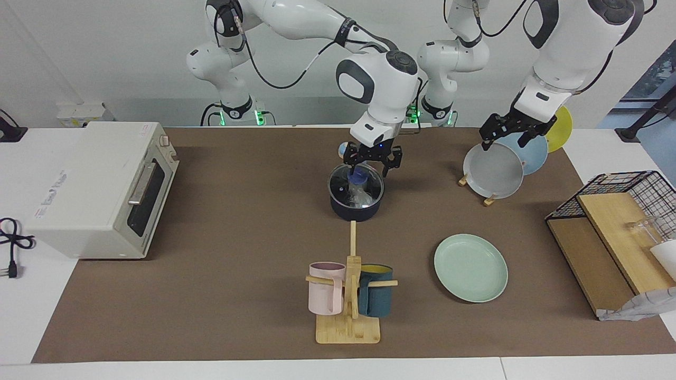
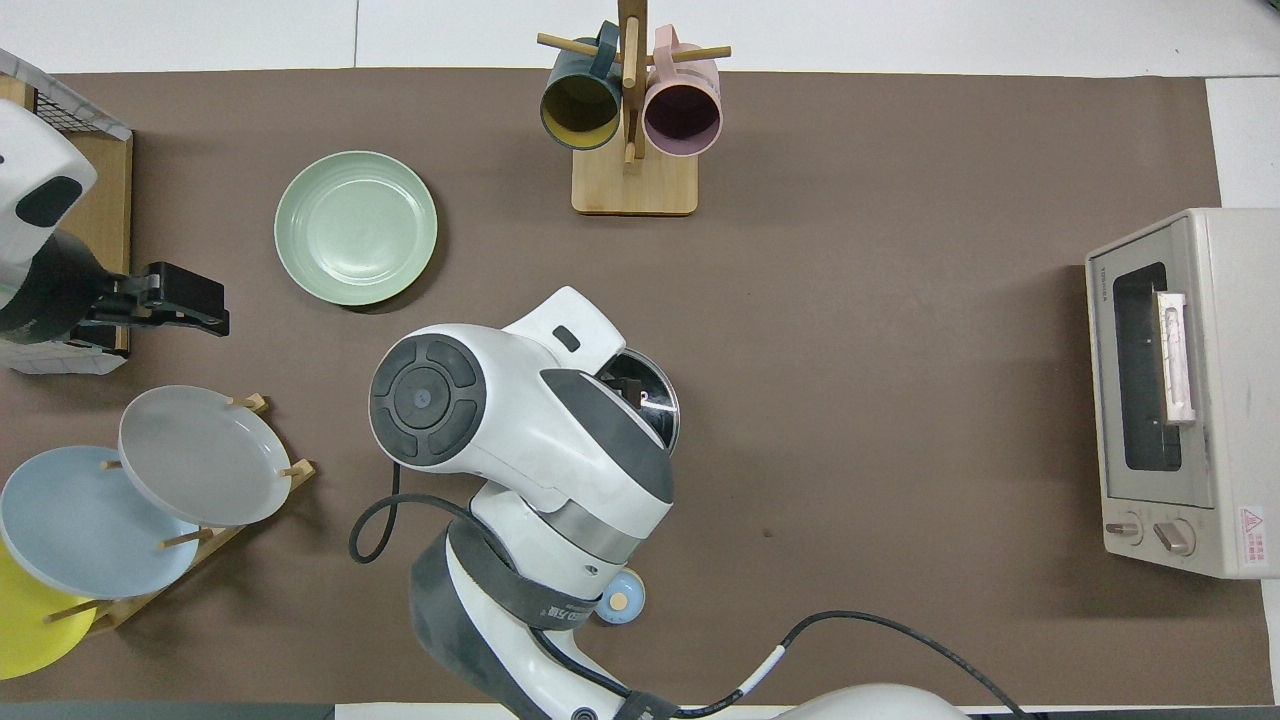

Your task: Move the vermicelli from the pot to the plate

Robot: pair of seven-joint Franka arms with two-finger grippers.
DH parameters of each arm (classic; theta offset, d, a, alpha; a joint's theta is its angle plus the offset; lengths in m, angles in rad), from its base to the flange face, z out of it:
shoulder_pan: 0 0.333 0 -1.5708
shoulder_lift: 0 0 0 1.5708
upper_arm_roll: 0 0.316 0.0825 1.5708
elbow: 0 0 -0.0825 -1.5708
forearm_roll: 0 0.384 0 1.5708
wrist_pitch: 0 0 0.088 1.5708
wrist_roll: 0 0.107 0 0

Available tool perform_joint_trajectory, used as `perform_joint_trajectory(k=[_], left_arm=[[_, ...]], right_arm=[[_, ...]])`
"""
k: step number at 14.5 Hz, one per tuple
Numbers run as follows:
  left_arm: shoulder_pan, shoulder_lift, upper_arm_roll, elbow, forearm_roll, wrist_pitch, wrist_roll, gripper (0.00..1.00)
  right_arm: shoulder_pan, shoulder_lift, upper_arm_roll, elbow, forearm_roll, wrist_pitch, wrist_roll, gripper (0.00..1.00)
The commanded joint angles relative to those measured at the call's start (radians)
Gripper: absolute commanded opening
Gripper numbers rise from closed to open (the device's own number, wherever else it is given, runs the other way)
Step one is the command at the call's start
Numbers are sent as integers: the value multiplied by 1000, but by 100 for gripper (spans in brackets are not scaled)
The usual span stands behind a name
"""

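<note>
The dark navy pot (image 1: 356,210) stands mid-table, and its shiny rim (image 2: 662,400) shows past the arm in the overhead view. Whitish vermicelli (image 1: 363,197) lies inside it. My right gripper (image 1: 371,168) hangs just over the pot's robot-side rim with its fingers spread, and a blue part shows under it. The arm hides it in the overhead view. The mint-green plate (image 1: 470,267) (image 2: 355,227) lies bare, farther from the robots than the pot, toward the left arm's end. My left gripper (image 1: 506,141) (image 2: 200,310) waits open over the plate rack.
A rack holds a grey plate (image 1: 494,171), a light blue plate (image 1: 531,153) and a yellow plate (image 1: 560,129). A mug tree (image 1: 349,285) with pink and teal mugs stands farther out than the pot. A toaster oven (image 1: 100,190) and a wire basket (image 1: 618,221) stand at the table's ends.
</note>
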Motion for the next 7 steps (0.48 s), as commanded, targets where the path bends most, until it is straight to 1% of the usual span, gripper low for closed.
perform_joint_trajectory(k=[1,3,5,7], left_arm=[[13,-34,-8,-48,19,39,0,100],[13,-37,-8,-57,19,45,0,100],[12,-37,-8,-57,19,45,0,100],[12,-37,-8,-57,19,43,2,100]], right_arm=[[-7,-41,14,-98,-5,58,-18,100],[-10,-76,14,-170,-3,126,-24,100],[-11,-86,12,-187,15,128,-38,100],[-19,-98,12,-210,17,131,-99,100]])
